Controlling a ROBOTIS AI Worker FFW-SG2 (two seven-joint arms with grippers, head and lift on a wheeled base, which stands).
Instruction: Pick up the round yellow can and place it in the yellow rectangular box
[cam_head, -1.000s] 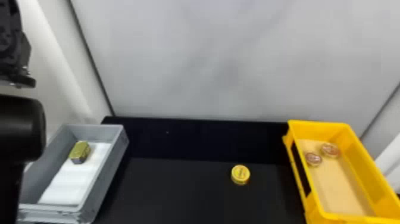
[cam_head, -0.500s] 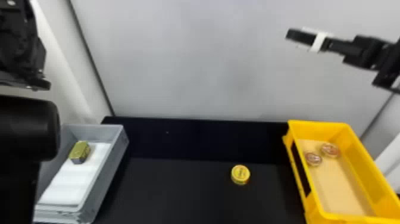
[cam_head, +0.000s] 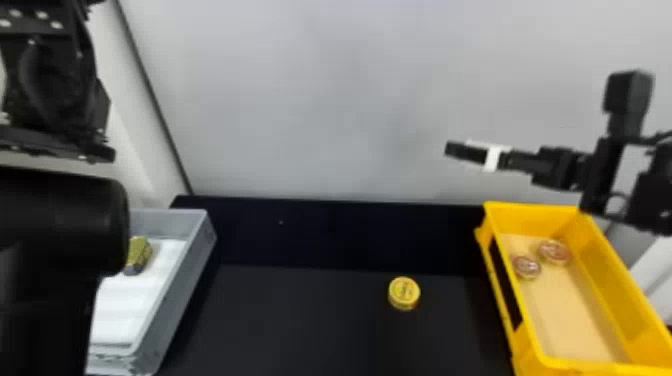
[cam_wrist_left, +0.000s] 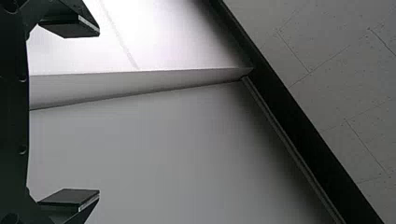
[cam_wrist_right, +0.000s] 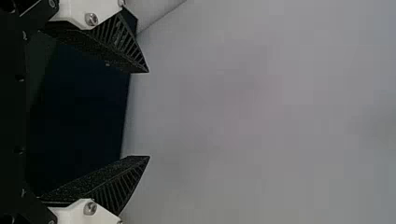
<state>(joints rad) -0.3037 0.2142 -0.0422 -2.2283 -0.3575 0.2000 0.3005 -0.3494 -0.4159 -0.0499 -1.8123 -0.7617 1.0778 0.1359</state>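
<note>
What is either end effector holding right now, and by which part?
Nothing: both end effectors, left and right, are open and empty. The round yellow can sits on the black table.

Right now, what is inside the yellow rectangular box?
Two small round cans lie on the tan floor of the yellow box. Whatever is beneath them is covered and can't be seen.

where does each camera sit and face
Head view: on the head, facing forward and down at yellow can and yellow box; both arms show.
Left wrist view: on that wrist, facing pale panels; left fingers show.
Right wrist view: on that wrist, facing the grey wall; right fingers show.
Head and right wrist views both show the wall.
</note>
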